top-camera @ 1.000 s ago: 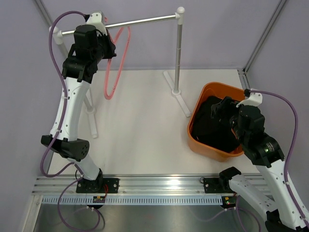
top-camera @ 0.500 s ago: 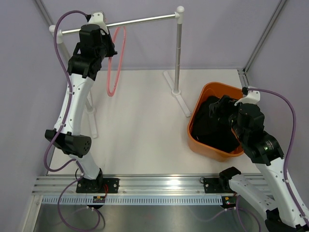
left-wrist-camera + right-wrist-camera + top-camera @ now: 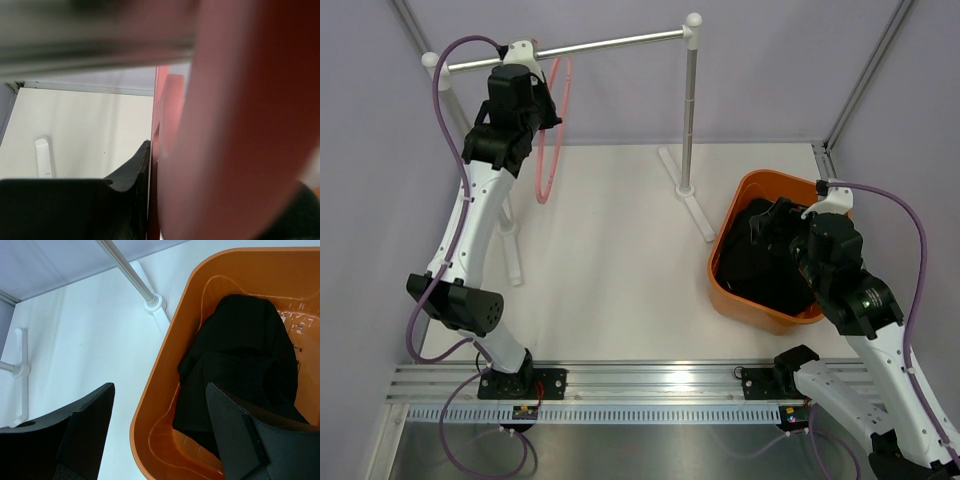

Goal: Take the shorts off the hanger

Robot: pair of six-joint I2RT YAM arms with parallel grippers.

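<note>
The black shorts [image 3: 765,262] lie bunched in the orange basket [image 3: 725,290], off the hanger; they also show in the right wrist view [image 3: 240,355]. The pink hanger [image 3: 548,150] hangs nearly edge-on, its hook up at the grey rail [image 3: 610,43]. My left gripper [image 3: 540,100] is raised just under the rail and shut on the hanger's top. In the left wrist view the hanger [image 3: 240,125] is a blurred pink mass pressed against my left gripper [image 3: 160,165]. My right gripper [image 3: 782,225] is open and empty, hovering over the basket's near-left rim [image 3: 155,385].
The rail rests on two white-capped stands. The right post [image 3: 690,110] and its foot [image 3: 692,205] stand just left of the basket. The left stand's foot [image 3: 510,240] lies by my left arm. Pale lavender walls close in the table.
My left arm has swung the hanger left and down a little, and it now hangs more edge-on. My right gripper has hardly moved and stays open over the basket.
</note>
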